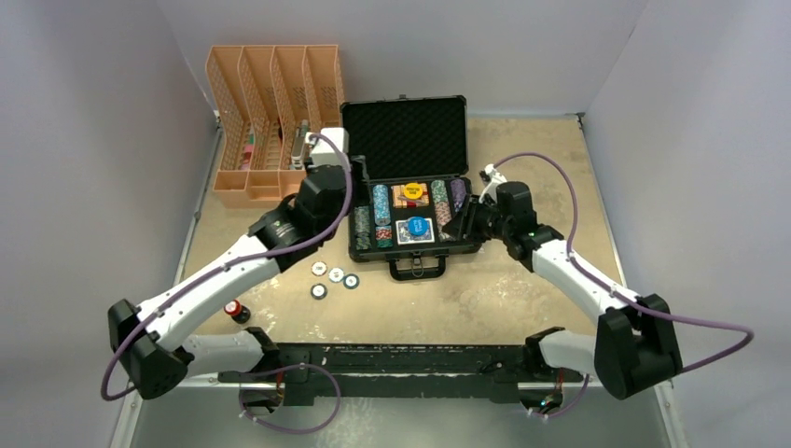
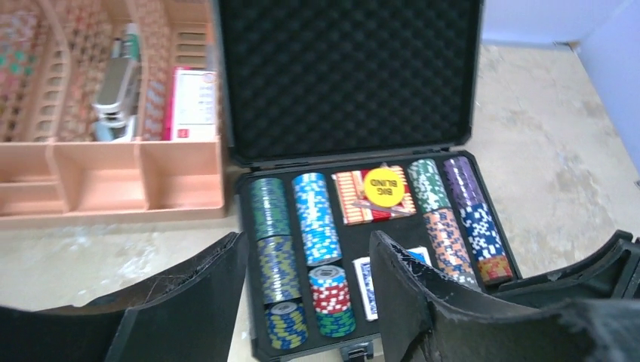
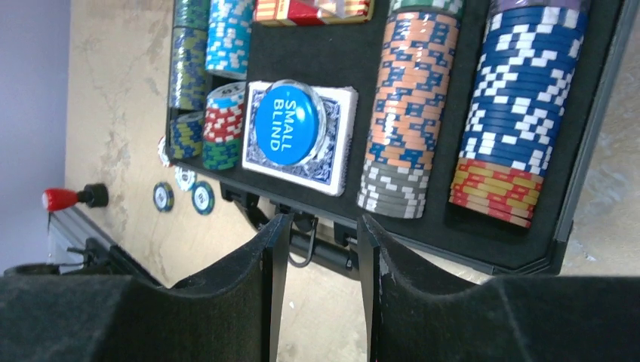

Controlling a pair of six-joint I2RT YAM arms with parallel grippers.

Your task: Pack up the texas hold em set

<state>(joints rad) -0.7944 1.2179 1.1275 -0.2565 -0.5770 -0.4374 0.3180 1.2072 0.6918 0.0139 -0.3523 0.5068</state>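
Case (image 1: 373,252) sits open mid-table (image 1: 522,299), lid (image 1: 404,138) upright, with chip rows (image 2: 313,219), a blue deck (image 3: 336,151) and a red deck (image 2: 351,200) inside, and four loose chips (image 1: 336,274) lying on the table at its 7 o'clock. Left gripper (image 2: 306,241) hangs at the case's 9 o'clock, jaws wide apart and empty. Right gripper (image 3: 323,222) hovers at its 3 o'clock, jaws parted more narrowly, holding nothing.

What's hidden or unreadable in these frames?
Loose chips: top view, too small to read faces.
Blue card deck: left wrist view, mostly behind the left hand.
Case handle: right wrist view, partly behind the right hand.
Orange organiser contents: left wrist view, blurred.
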